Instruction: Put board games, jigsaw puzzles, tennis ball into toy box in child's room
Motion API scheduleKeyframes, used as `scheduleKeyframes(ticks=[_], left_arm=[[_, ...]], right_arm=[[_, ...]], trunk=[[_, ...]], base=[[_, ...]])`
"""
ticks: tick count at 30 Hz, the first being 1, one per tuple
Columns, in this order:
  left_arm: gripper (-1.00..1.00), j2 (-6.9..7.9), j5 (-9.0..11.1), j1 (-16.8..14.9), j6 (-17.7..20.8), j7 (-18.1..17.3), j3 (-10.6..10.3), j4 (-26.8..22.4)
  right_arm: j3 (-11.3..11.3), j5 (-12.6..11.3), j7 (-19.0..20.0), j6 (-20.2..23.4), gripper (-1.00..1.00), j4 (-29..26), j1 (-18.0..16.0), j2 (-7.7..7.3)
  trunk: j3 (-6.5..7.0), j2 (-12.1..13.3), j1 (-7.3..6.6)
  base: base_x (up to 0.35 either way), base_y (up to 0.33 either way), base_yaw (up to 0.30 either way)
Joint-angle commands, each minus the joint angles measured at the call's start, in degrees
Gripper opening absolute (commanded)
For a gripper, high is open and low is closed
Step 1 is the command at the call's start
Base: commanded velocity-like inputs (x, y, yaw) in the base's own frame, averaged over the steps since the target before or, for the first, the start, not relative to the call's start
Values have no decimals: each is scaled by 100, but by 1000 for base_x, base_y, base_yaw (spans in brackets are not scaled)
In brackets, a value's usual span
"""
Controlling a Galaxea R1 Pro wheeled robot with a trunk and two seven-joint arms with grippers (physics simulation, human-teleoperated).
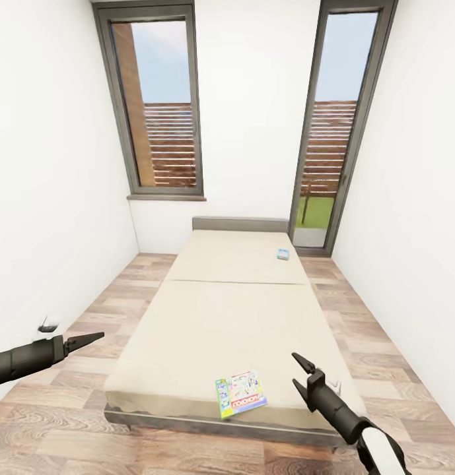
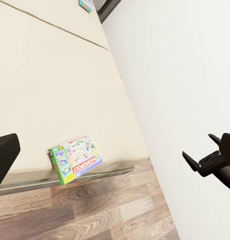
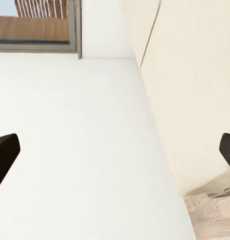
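Two board games lie on the cream bed. One colourful box sits at the near foot edge, also seen in the left wrist view. A small blue one lies far up on the right, by the headboard. My right gripper is open and empty, hovering just right of the near box. My left gripper hangs over the floor left of the bed, its finger wide at the frame's edge, holding nothing. The table, toy box, puzzles and ball are out of view.
White walls close in on both sides of the bed, with narrow strips of wood-plank floor between. A tall window and a glass door stand in the far wall. Floor runs along the bed's foot.
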Motion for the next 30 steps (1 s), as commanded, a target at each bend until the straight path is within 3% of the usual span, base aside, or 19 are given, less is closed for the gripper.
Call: scheduleKeyframes(ticks=[1, 5, 14, 22, 30], left_arm=[[100, 0, -8, -5, 21, -26, 4, 0], [100, 0, 21, -5, 21, -35, 4, 0], [100, 9, 30, -5, 21, -47, 32, 0], [100, 12, 29, -5, 21, -52, 50, 0], [100, 9, 25, -5, 21, -52, 56, 0]], right_arm=[[-36, -74, 1, 48, 100, 43, -31, 4], [-79, -298, -18, 55, 100, 665, -182, 3], [-89, -337, -12, -227, 100, 1848, -290, 3], [-84, -308, 19, -799, 100, 2134, -295, -3], [-77, -283, 67, -1214, 100, 2805, -492, -50]], trunk=[[-26, -47, 23], [-98, -207, 111], [-259, -568, 309], [-403, -889, 484], [-546, -1210, 660]], base=[[-4, 0, 0], [-2, 0, 0], [0, 0, 0], [0, 0, 0], [0, 0, 0]])
